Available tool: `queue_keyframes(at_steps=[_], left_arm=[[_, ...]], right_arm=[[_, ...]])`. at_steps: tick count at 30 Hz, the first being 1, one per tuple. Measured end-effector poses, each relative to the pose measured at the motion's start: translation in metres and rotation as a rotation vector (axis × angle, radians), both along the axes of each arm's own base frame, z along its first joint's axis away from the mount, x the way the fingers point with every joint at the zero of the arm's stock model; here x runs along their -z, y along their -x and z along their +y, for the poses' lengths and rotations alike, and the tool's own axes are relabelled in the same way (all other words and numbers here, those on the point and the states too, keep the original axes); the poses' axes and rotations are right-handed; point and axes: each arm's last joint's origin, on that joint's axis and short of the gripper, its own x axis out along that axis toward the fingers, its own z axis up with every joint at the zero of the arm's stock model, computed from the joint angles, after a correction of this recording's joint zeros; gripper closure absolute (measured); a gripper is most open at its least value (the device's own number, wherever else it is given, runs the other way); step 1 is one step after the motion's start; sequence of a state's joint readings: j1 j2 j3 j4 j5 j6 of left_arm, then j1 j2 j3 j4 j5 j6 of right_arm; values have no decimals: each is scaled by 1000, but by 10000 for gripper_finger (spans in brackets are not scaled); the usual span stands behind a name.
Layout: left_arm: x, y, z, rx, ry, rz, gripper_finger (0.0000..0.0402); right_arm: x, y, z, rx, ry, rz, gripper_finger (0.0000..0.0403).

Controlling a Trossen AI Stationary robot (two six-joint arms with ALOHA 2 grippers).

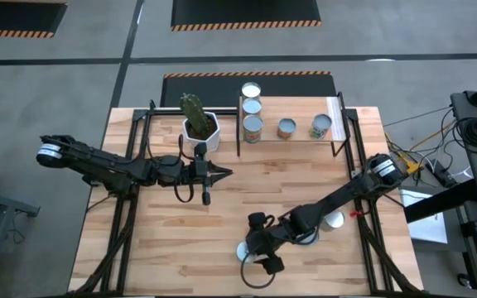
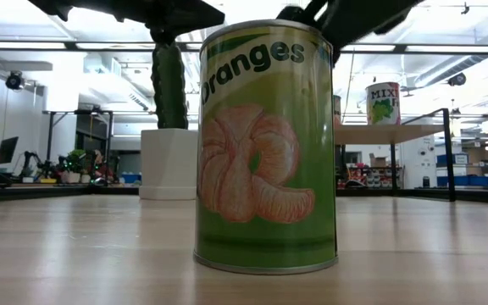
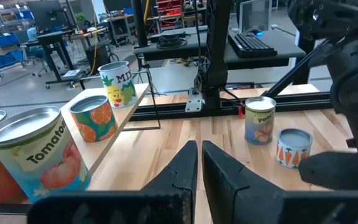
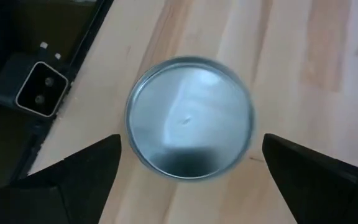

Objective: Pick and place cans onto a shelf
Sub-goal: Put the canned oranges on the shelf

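A green-labelled "Oranges" can stands upright on its base on the wooden table, near the front edge; its silver top shows in the right wrist view. My right gripper hangs above it, open, pointing down, one finger on each side of the top, touching nothing. My left gripper is shut and empty at mid-table, by the shelf. Several cans stand on the shelf, also seen in the left wrist view.
A white pot with a cactus stands left of the shelf. Two more cans stand on the table to the right: a peach-labelled one and a short carrot-labelled one. A camera block sits at the table's front edge.
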State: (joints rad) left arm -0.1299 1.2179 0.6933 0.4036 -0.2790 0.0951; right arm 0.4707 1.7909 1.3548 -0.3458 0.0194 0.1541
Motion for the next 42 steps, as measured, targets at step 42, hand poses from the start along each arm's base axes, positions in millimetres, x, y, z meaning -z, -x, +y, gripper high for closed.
queue_keyframes(at_steps=[42], left_arm=[[-33, 29, 4, 6, -69, -109, 396]], right_arm=[[-155, 72, -109, 240, 123, -150, 99]])
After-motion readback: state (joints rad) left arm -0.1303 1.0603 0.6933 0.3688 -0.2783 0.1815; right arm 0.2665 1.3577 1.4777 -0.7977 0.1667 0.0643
